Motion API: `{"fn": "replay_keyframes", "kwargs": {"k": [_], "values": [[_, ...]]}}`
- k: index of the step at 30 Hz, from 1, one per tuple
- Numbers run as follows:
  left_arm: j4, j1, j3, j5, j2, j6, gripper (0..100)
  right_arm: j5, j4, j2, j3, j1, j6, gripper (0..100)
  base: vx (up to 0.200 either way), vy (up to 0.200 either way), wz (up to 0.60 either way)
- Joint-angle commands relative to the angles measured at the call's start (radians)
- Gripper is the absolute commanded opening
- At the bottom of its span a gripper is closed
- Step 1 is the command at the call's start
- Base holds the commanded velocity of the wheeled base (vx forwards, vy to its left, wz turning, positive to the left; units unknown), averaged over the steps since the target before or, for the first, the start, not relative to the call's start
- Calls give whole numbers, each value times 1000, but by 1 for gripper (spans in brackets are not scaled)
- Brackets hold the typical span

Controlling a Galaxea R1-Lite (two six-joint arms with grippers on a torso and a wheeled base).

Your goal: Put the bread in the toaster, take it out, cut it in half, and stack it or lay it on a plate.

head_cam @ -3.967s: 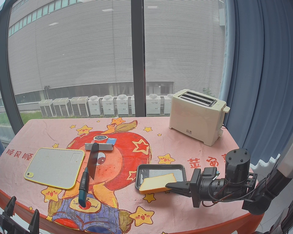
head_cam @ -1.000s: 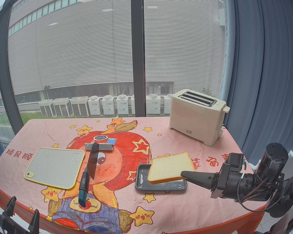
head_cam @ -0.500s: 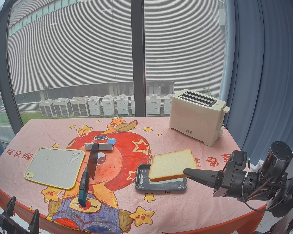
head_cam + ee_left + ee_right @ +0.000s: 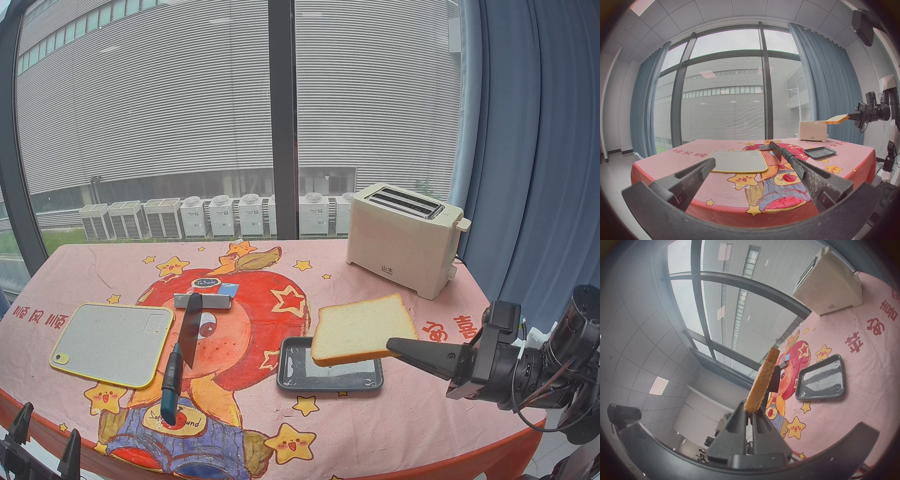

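Tan bread [image 4: 762, 377] edge-on in right tool [image 4: 751, 412]

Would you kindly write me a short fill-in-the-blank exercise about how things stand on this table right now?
The right gripper holds the bread, while the left gripper is ____.
The toaster stands at the far ____ corner of the table.
The knife lies between the tray and the ____ board.
Missing words: open; right; cutting.
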Motion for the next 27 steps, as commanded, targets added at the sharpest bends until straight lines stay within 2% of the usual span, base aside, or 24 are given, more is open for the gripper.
{"fn": "replay_keyframes", "kwargs": {"k": [1,6,12,16,20,27], "values": [[0,0,18,0,-16,0,100,1,1,-27,-1,2,-2,0,0,0,0],[0,0,18,0,-16,0,100,0,1,-21,6,2,-8,0,0,0,0],[0,0,18,0,-16,0,100,0,0,-23,24,0,-91,0,0,0,0],[0,0,18,0,-16,0,100,0,0,-23,32,2,-124,0,0,0,0],[0,0,18,0,-16,-1,100,-2,-2,-18,39,5,-177,0,0,0,0],[0,0,18,0,-16,-1,100,-8,-5,-24,55,37,-203,0,0,0,0]]}}
